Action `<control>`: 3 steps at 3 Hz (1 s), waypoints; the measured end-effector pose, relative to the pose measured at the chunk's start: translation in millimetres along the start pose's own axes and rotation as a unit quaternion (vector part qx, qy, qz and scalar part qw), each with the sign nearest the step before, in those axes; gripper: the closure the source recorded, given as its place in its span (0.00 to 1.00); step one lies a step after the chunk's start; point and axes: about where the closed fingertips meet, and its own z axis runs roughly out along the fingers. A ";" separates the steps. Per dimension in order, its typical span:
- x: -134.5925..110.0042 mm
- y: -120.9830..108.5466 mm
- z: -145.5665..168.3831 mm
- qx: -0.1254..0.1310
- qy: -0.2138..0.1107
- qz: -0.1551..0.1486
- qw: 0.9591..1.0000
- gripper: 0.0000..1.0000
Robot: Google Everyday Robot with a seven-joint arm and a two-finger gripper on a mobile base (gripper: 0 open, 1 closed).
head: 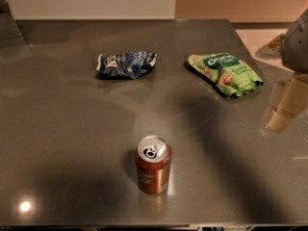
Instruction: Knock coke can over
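The coke can (153, 170) stands upright near the front edge of the dark grey table (72, 129), reddish-brown with a silver top and pull tab. My gripper (284, 110) hangs at the right edge of the view, above the table's right side and well to the right of the can, not touching it. Only its pale fingers and part of the grey arm above them show.
A crumpled dark blue snack bag (126, 64) lies at the back centre-left. A green snack bag (225, 73) lies at the back right, just left of the gripper. The table's front edge runs close below the can. A pale wall stands behind the table.
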 end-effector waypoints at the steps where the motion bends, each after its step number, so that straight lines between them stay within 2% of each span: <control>1: -25.0 28.1 11.7 -0.034 -0.049 -0.028 0.998 0.00; 2: -53.0 57.3 27.5 -0.059 -0.099 -0.059 0.992 0.00; 3: -76.9 82.4 49.2 -0.077 -0.133 -0.086 0.984 0.00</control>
